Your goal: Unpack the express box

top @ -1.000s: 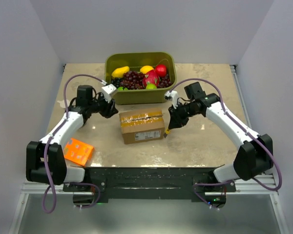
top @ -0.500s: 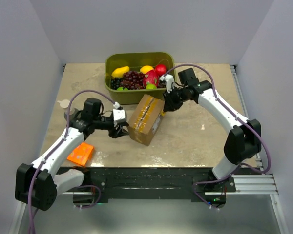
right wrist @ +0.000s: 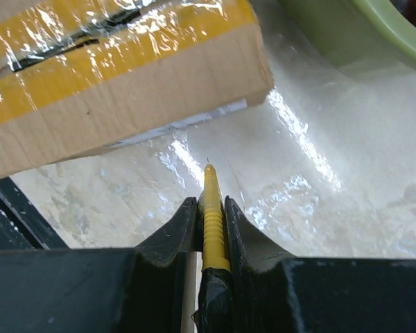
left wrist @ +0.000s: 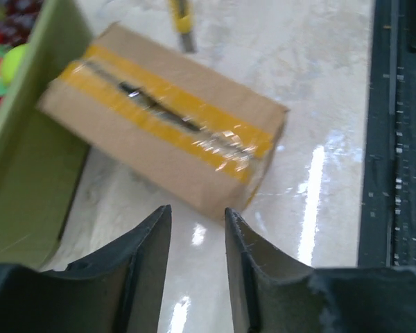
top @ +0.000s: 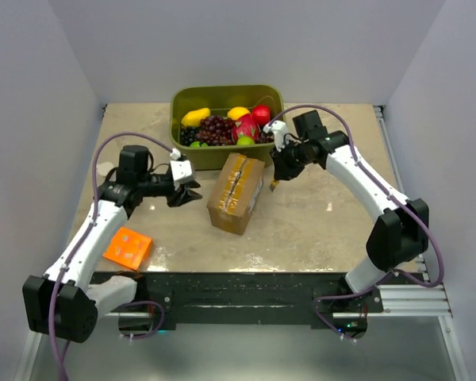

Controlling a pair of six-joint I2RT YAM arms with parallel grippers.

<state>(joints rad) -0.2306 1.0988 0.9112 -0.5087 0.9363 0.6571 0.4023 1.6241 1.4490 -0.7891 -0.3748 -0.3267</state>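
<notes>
Jaws at right clamp yellow cutter (right wrist: 212, 211), left jaws part-open holding nothing

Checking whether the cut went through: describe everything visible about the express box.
The express box is a brown cardboard carton lying on the table, turned diagonally, far end close to the green bin; contact there is unclear. Glossy tan tape runs along its top seam, with a dark slit down the middle; flaps look closed. A white label shows on one side. Neither the left gripper nor the right gripper touches it; the yellow cutter stops just short of its side.
</notes>
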